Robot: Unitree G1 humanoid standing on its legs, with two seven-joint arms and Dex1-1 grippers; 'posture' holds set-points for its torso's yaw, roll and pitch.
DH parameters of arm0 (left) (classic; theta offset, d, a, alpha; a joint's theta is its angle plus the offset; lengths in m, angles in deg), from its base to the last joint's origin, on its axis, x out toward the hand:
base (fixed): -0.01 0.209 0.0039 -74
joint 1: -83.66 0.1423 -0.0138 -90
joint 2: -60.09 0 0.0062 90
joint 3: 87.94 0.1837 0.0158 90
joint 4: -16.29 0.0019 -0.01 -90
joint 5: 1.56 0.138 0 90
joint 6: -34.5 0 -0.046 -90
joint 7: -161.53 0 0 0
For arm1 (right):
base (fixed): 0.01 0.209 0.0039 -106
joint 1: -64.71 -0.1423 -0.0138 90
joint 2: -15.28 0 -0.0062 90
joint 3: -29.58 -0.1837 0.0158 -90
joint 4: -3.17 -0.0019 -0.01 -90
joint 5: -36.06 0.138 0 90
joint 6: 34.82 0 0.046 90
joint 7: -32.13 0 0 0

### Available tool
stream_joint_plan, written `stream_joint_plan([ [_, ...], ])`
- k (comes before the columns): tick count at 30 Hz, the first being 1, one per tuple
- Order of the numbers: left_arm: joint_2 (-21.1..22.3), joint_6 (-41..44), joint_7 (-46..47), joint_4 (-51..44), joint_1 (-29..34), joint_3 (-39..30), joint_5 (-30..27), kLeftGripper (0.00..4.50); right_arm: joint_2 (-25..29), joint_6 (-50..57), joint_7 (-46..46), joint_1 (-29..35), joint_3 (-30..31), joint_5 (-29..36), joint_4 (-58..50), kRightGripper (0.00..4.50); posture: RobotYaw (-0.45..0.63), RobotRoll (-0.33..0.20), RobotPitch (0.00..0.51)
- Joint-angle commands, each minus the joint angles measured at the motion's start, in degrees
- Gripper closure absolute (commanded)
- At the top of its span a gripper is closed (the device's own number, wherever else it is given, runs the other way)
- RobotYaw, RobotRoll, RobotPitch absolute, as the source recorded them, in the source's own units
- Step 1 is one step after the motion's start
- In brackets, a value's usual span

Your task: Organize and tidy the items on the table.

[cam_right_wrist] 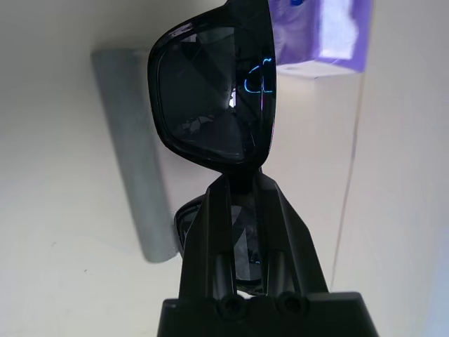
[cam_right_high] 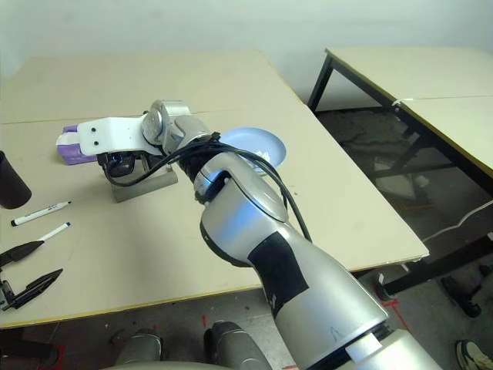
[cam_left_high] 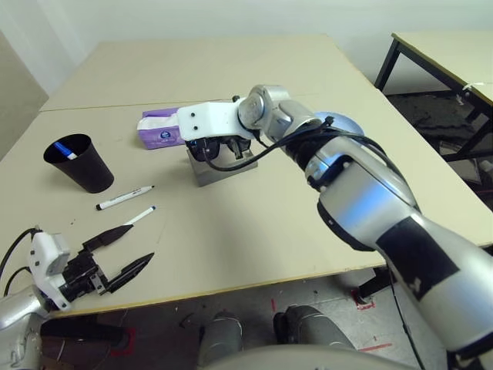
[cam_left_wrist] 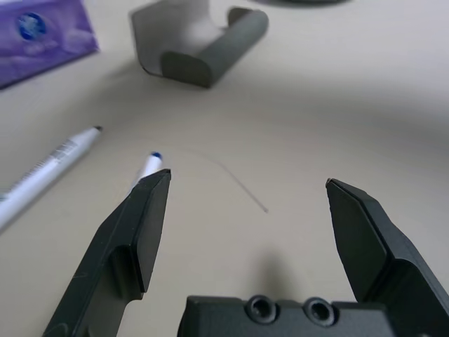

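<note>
**Right tool holds the sunglasses above the case; left tool stands wide and empty**

Your right tool (cam_right_wrist: 242,186) has its fingers pinched together on the bridge of the black sunglasses (cam_right_wrist: 210,91), with one dark lens standing clear past the fingertips. In the left eye view the sunglasses (cam_left_high: 212,148) hang under the white wrist housing, directly over the grey glasses case (cam_left_high: 219,166), which lies open on the tabletop (cam_left_high: 254,231) near the centre of the scene. Whether the frame touches the case you cannot tell.

The purple tissue box (cam_left_high: 162,127) sits just beyond the case, toward 10 o'clock from it. The blue plate (cam_right_high: 258,144) lies at about 3 o'clock from the case, partly hidden by your right forearm.

The black cup (cam_left_high: 81,163) stands at 9 o'clock from the case, well apart, with a blue-tipped item inside it. Two white markers lie toward 8 o'clock from the case: the black-capped marker (cam_left_high: 123,198) and, nearer to you, the blue-capped marker (cam_left_high: 141,215).

Your left tool (cam_left_high: 115,250) is at the tabletop's near left corner, fingers spread wide with nothing between them. In the left wrist view the blue-capped marker's tip sits just past one finger (cam_left_wrist: 137,225).
</note>
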Motion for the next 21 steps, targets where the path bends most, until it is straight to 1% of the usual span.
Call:
stream_joint_plan([
  [1,-0.34,1.68,1.82,-2.26,0.38,-1.16,-0.84,0.00,-3.43,-0.67,-2.41,1.17,-1.34,-0.31,0.92,4.36,0.18,0.000,0.069],
  [6,-0.75,3.44,4.12,-4.64,0.44,-2.15,-1.73,0.00,-4.24,-1.36,-3.65,1.99,-2.12,-0.03,1.17,4.36,0.19,0.000,0.076],
  [12,-1.26,5.93,7.24,-8.00,0.23,-3.22,-3.08,0.00,-4.01,-1.97,-3.78,3.63,-1.80,-0.41,1.41,4.36,0.20,0.000,0.078],
  [21,-2.09,8.45,9.57,-13.35,1.63,-2.76,-3.00,0.00,-3.42,-2.25,-3.76,6.20,-0.98,-1.66,1.78,4.36,0.21,0.000,0.086],
])
